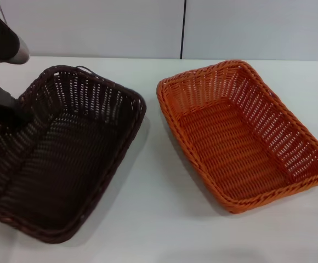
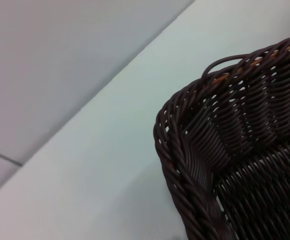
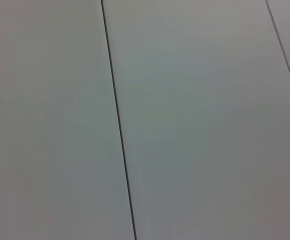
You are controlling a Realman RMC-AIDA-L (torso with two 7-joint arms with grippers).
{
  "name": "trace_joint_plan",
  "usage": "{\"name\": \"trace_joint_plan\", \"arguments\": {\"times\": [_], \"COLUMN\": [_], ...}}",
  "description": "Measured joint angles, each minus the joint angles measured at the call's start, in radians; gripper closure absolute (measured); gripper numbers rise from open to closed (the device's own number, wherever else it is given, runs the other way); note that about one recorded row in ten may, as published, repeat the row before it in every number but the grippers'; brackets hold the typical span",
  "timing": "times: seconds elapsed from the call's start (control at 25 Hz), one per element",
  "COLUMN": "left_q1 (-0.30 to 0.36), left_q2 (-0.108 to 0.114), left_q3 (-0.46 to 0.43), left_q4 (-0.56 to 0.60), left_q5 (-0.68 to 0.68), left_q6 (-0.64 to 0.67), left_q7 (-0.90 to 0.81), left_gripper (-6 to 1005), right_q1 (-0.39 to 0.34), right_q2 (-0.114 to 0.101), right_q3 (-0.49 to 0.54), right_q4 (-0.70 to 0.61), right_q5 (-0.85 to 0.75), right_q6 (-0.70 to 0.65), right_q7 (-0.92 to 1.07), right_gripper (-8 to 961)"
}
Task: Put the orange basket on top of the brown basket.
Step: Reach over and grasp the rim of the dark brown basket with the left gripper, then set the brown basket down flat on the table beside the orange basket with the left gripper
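1. Two baskets sit apart on the white table (image 1: 164, 230): the dark brown woven rectangular basket (image 1: 60, 159) left, the bright orange woven rectangular basket (image 1: 244, 134) right.
2. Left gripper (image 1: 8, 109) meets the brown basket's left rim; can't tell its fingers. Right gripper's out of view.
3. Judgement: match both long axes, which diverge now, before stacking.

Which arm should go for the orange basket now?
Probably the right: the orange basket sits on the robot's right, apart from the brown basket. The left end effector is at the brown basket's far-left rim; the right is out of view.
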Motion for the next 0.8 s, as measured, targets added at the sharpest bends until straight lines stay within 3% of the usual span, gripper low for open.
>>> {"name": "trace_joint_plan", "arguments": {"times": [0.36, 0.48, 0.56, 0.64, 0.8], "left_q1": [-0.060, -0.079, -0.144, -0.144, -0.215], "left_q2": [0.002, 0.001, 0.001, 0.001, -0.002], "left_q3": [-0.111, -0.110, -0.106, -0.106, -0.102], "left_q4": [-0.002, 0.008, 0.073, 0.073, 0.180], "left_q5": [-0.166, -0.188, -0.213, -0.213, -0.228], "left_q6": [-0.078, -0.080, -0.052, -0.052, 0.002], "left_q7": [0.424, 0.456, 0.477, 0.477, 0.509], "left_gripper": [717, 717, 717, 717, 737], "right_q1": [-0.005, -0.006, -0.007, -0.008, -0.010], "right_q2": [0.000, 0.001, 0.001, 0.002, 0.002], "right_q3": [0.000, -0.002, -0.003, -0.003, -0.003], "right_q4": [0.015, 0.023, 0.025, 0.026, 0.025], "right_q5": [0.000, 0.000, 0.000, 0.000, 0.002], "right_q6": [-0.004, -0.004, -0.004, -0.005, -0.005], "right_q7": [0.000, 0.000, 0.000, 0.000, 0.000], "right_gripper": [194, 194, 194, 194, 194]}}
